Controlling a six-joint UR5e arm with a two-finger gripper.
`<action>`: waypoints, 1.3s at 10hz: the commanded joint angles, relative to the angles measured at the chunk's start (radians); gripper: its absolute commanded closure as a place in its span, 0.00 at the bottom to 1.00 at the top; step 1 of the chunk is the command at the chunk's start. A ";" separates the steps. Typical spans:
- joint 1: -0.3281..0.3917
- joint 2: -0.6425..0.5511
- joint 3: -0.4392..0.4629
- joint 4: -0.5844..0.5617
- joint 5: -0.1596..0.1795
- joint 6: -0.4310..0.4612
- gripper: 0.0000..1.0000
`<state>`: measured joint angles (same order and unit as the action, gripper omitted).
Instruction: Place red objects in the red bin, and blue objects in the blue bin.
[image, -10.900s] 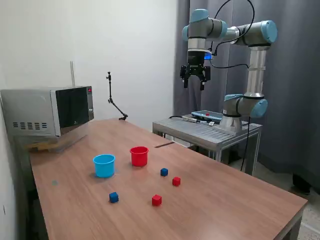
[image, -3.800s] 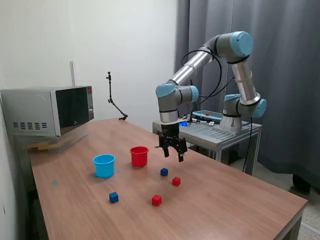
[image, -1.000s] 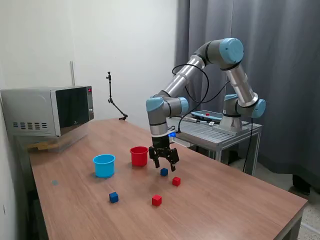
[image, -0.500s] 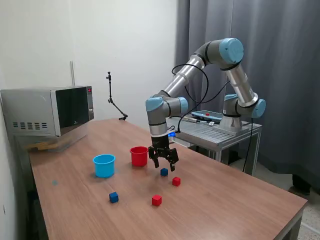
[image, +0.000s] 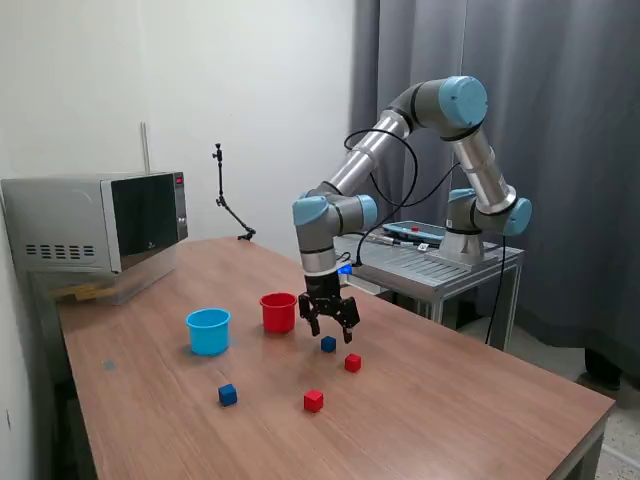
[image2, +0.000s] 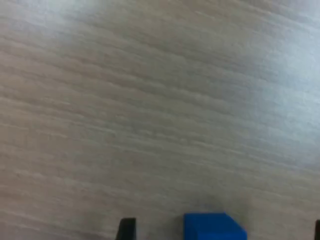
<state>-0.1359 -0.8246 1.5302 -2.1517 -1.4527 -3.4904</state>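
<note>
My gripper (image: 330, 328) hangs open, fingers spread, just above a dark blue cube (image: 328, 344) lying on the table. In the wrist view that blue cube (image2: 212, 227) sits between a dark fingertip (image2: 126, 230) and the other finger at the frame's edge, untouched. A second blue cube (image: 228, 395) lies nearer the front, toward the exterior view's left. Two red cubes (image: 353, 363) (image: 313, 400) rest close by on the wood. The red cup (image: 278, 312) stands right beside the gripper, on the exterior view's left, and the light blue cup (image: 208, 331) is further left.
A microwave (image: 95, 225) stands at the table's back corner on the exterior view's left. A thin black stand (image: 228, 205) rises at the far edge. The arm's base sits on a metal cart (image: 415, 262) behind the wooden table (image: 450, 420).
Over the earlier frames the arm swung down from high above the cart to the blue cube beside the red cup. In the last second it has barely shifted. The cubes and cups stayed put.
</note>
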 joint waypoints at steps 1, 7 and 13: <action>0.013 0.002 -0.005 0.007 -0.078 0.005 0.00; 0.030 0.004 -0.013 0.006 -0.098 0.037 0.00; 0.056 0.033 -0.054 -0.005 -0.090 0.080 0.00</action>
<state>-0.0862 -0.7999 1.4856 -2.1543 -1.5436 -3.4191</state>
